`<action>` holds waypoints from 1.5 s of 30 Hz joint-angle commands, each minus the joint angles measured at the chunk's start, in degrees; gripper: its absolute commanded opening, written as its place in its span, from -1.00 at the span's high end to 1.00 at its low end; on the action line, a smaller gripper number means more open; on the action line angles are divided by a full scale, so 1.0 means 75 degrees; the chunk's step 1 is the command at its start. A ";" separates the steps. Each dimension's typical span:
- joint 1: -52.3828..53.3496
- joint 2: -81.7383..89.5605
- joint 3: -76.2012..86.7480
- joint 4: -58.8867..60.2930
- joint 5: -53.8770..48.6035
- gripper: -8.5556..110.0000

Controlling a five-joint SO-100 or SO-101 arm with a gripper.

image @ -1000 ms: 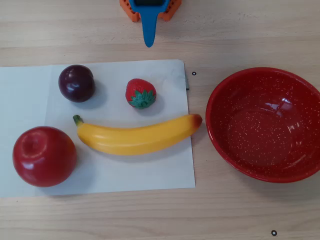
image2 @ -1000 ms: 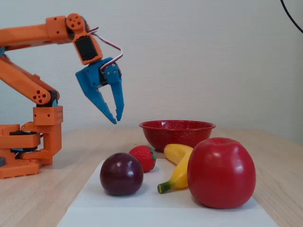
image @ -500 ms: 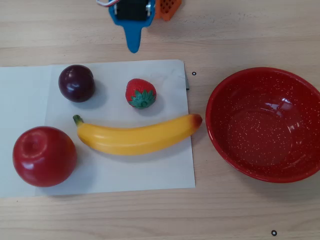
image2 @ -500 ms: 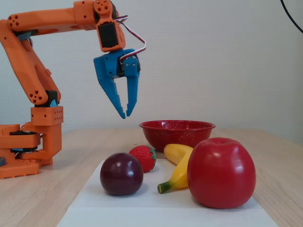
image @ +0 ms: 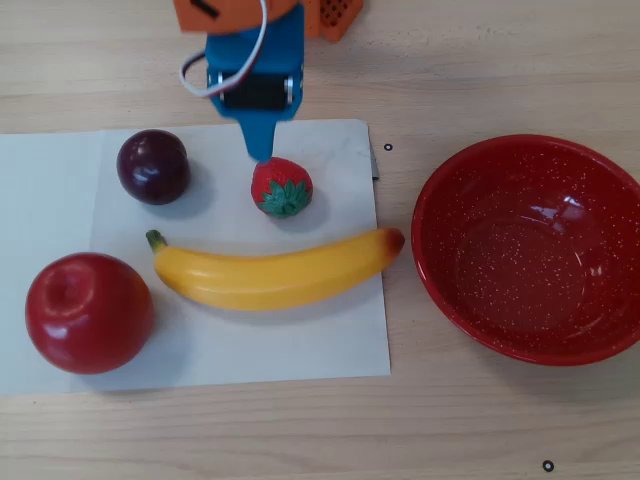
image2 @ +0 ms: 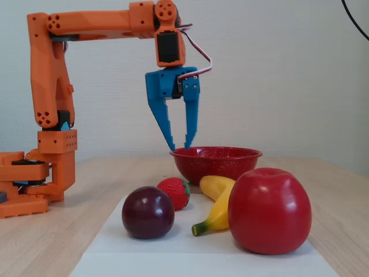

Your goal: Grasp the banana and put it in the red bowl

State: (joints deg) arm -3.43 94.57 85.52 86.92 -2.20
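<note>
The yellow banana (image: 275,272) lies across a white paper sheet, green stem to the left and orange end toward the red bowl (image: 470,300), which stands empty at the right. In the fixed view the banana (image2: 216,196) shows partly behind the apple, with the red bowl (image2: 214,163) behind it. My blue gripper (image2: 179,147) hangs high above the table, pointing down, open, nothing between its fingers. From overhead the gripper (image: 260,152) sits over the paper's far edge, its tip just above the strawberry, well short of the banana.
On the paper (image: 240,340) also lie a dark plum (image: 153,166), a strawberry (image: 281,186) and a big red apple (image: 88,312). The apple (image2: 269,210) stands closest to the fixed camera. The orange arm base (image2: 34,179) stands at the left.
The arm has reached out: the gripper moved from the table's far edge to over the paper near the strawberry, and rightward in the fixed view. Its fingers spread wider.
</note>
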 commanded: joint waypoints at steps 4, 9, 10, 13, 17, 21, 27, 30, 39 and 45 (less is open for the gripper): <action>0.0328 -0.0258 -0.1313 0.0258 0.0152 0.51; 0.0457 -0.0867 -0.1723 -0.0082 0.0047 0.26; 0.0480 -0.0996 -0.1828 -0.0105 0.0035 0.21; 0.0551 -0.1313 -0.2051 -0.0164 0.0023 0.04; 0.0609 -0.1676 -0.2250 -0.0234 0.0023 -0.13; 0.0668 -0.1980 -0.2344 -0.0434 0.0035 -0.21; 0.0773 -0.2426 -0.2543 -0.0609 0.0070 -0.24; 0.0832 -0.2695 -0.2672 -0.0668 0.0035 -0.24; 0.0703 -0.3469 -0.3211 -0.0820 0.0047 -0.25; 0.0574 -0.3949 -0.3551 -0.0926 0.0082 -0.24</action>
State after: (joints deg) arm 2.02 61.79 65.65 81.74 -1.85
